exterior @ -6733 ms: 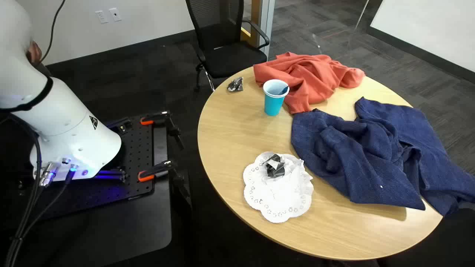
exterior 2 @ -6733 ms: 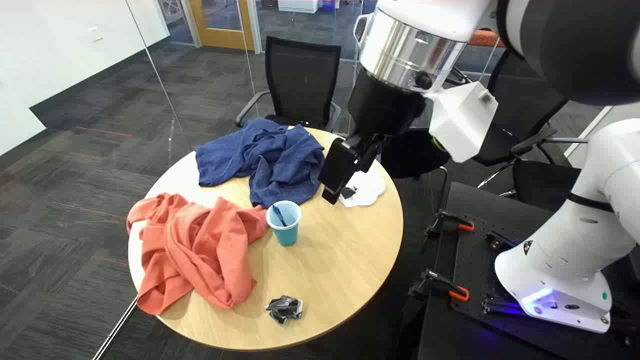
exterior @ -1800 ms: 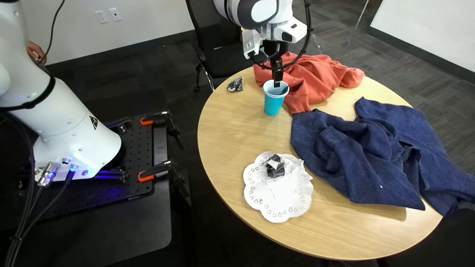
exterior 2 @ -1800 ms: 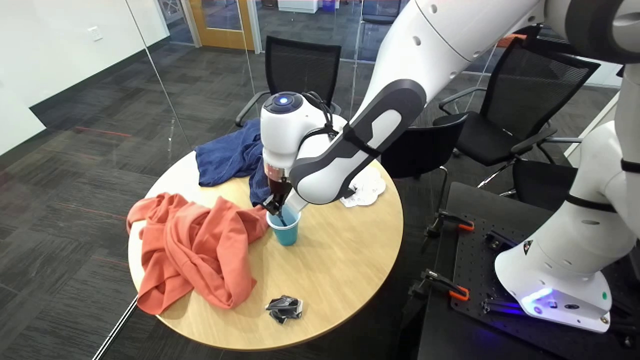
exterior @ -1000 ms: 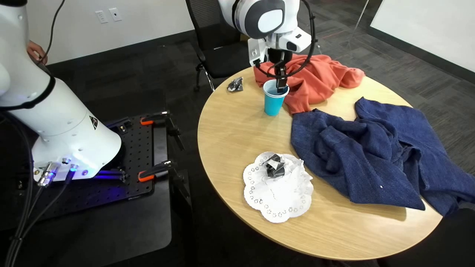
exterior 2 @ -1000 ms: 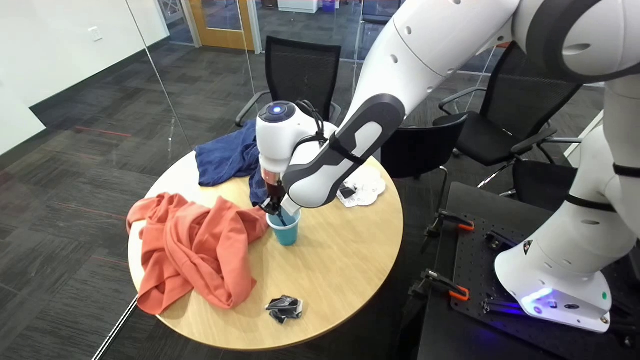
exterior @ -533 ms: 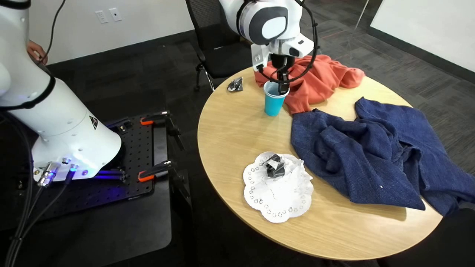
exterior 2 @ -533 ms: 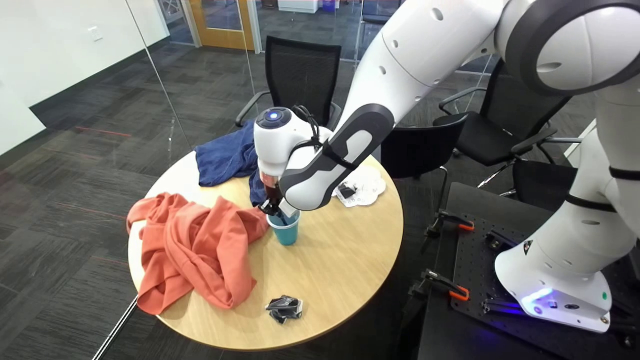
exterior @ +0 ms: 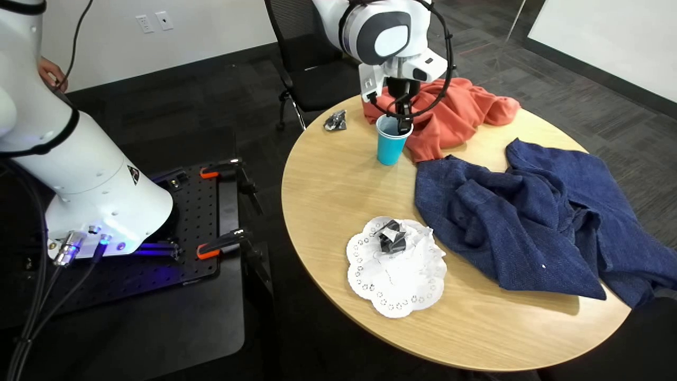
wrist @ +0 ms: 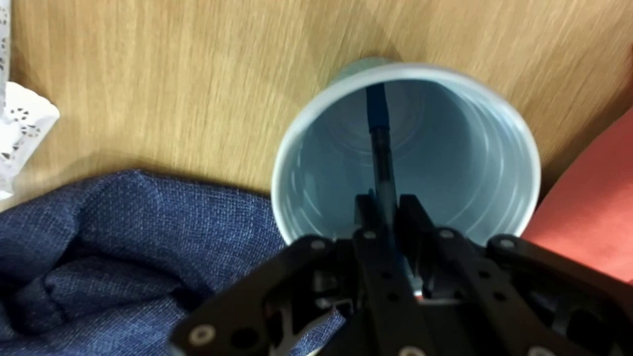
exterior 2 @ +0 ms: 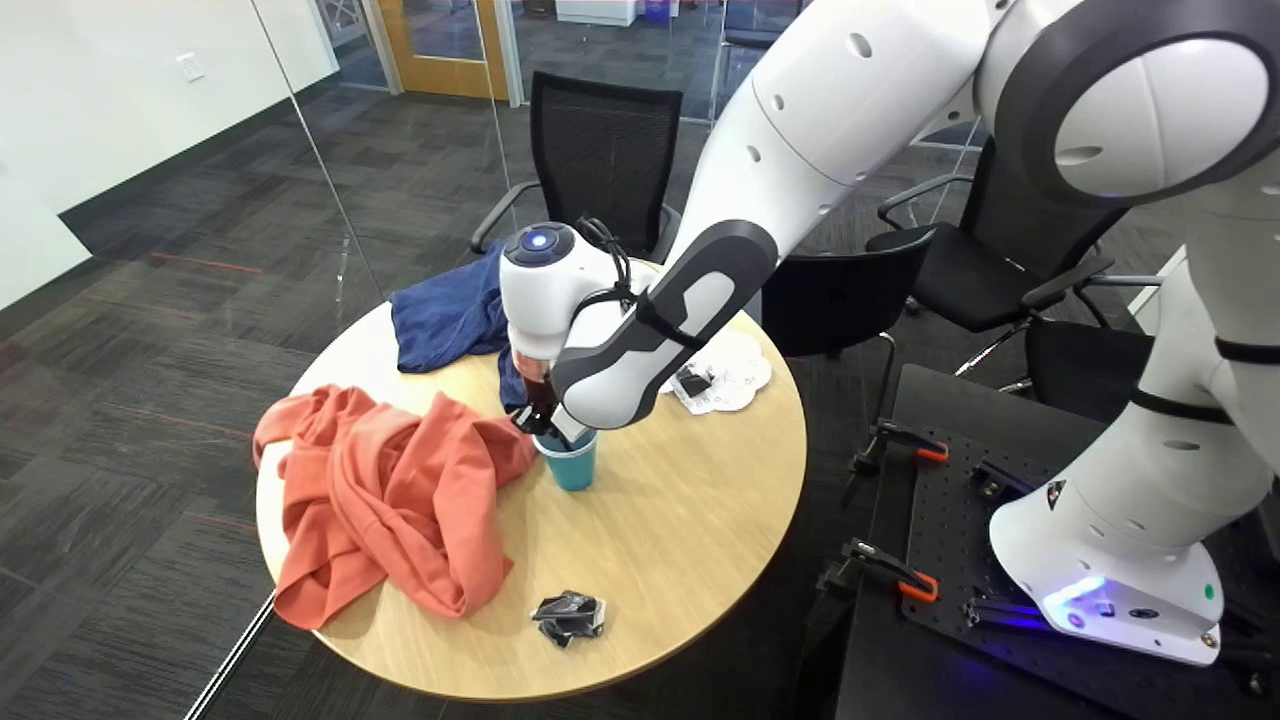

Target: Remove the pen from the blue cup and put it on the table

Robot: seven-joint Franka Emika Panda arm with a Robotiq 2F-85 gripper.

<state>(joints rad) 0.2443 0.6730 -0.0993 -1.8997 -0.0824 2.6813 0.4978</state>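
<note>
Pen (wrist: 382, 148): pinched in the gripper (wrist: 387, 200), but still partly inside the cup (exterior: 390, 151) near the orange cloth (exterior: 460, 108), awaiting removal to the table (exterior: 338, 196).

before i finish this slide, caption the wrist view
Black two-fingered gripper pinching a thin dark pen partly inside a pale-rimmed blue cup, on a light wood-coloured table.

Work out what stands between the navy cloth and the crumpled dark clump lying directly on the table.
The blue cup stands between the crumpled clump and the navy cloth; an exterior view shows all three.
</note>
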